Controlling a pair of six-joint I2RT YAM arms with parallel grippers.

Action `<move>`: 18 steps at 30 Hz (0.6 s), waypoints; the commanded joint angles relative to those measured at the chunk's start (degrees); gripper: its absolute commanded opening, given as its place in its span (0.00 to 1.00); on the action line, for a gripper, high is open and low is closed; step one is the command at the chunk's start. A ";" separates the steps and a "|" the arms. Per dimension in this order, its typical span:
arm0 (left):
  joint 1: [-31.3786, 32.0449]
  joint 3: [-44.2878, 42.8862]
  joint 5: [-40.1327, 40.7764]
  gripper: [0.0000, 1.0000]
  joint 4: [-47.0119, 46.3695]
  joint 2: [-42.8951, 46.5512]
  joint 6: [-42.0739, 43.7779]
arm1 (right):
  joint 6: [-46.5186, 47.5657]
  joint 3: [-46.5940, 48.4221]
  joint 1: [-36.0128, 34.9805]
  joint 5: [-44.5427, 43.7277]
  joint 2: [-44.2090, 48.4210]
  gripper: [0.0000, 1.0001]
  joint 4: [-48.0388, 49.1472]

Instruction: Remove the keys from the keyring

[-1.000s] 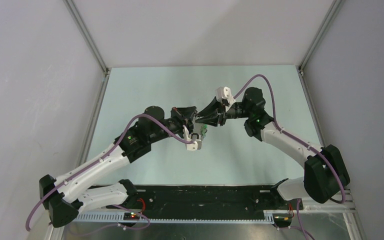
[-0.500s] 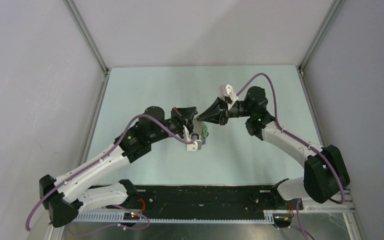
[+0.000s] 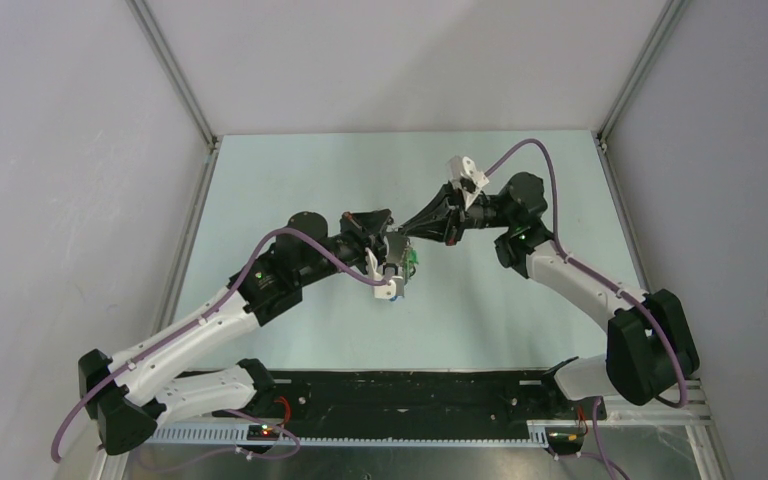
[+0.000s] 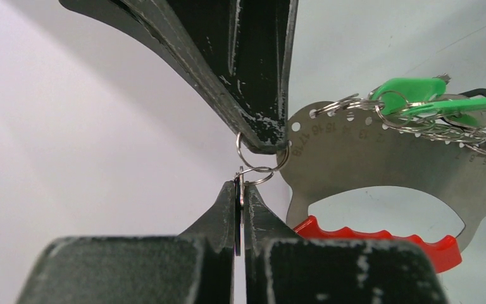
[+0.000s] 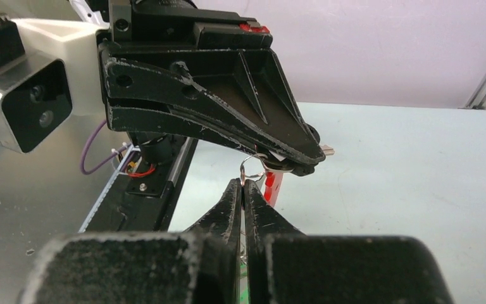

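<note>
Both grippers meet above the middle of the table. My left gripper [image 4: 241, 183] is shut on a thin flat key seen edge-on, dark blue on one side. A small silver split ring [image 4: 262, 166] links that key to the bunch. My right gripper [image 5: 243, 183] is shut on this ring, tip to tip with the left gripper [image 3: 392, 240]. The keyring [image 4: 380, 237] shows as a red scalloped strip under a perforated silver plate [image 4: 354, 152]. More keys [image 4: 417, 92] with green tags hang from the plate on small rings, and hang below the grippers [image 3: 411, 262].
A black rail with wiring [image 3: 410, 395] runs along the near edge between the arm bases. Grey walls and aluminium posts [image 3: 175, 70] close in the pale green table [image 3: 290, 170] on three sides.
My right gripper has shut on the small ring. Its wrist rolled, so its camera swung up and to the right. The left arm barely moved.
</note>
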State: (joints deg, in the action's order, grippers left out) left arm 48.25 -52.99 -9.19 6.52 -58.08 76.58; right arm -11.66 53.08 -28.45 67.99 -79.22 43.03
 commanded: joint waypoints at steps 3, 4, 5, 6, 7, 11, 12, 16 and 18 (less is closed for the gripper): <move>-0.28 0.65 0.24 0.00 -2.96 1.10 -0.41 | -8.75 2.03 0.90 -0.35 -0.81 0.00 10.65; -0.27 0.72 0.16 0.00 -3.07 1.16 -0.65 | -10.19 2.03 0.92 -0.28 -1.08 0.00 11.45; -0.35 0.88 0.06 0.00 -3.16 1.20 -0.73 | -10.86 2.03 0.93 -0.22 -1.18 0.00 12.94; -0.39 0.88 -0.23 0.00 -3.29 1.33 -1.08 | -11.97 2.03 0.93 -0.31 -1.46 0.00 13.56; -0.47 0.96 -0.44 0.00 -3.37 1.36 -1.30 | -12.33 2.03 0.98 -0.64 -1.55 0.00 14.39; -0.45 1.34 -1.15 0.00 -3.45 1.81 -2.45 | -12.52 2.01 1.50 -1.79 -1.12 0.00 13.61; -0.49 1.46 -1.17 0.00 -3.45 2.00 -2.60 | -12.51 2.02 1.53 -1.80 -1.03 0.00 13.50; -0.52 2.38 -1.37 0.00 -3.44 2.16 -3.30 | -13.79 1.98 1.71 -2.34 -0.66 0.00 14.18; -0.53 2.59 -1.90 0.00 -3.45 2.30 -4.22 | -15.16 1.99 1.88 -2.49 -0.55 0.00 15.26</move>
State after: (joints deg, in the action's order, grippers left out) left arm 48.07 -51.20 -9.41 4.80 -57.10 74.76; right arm -23.99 53.08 -27.05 67.72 -80.86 52.45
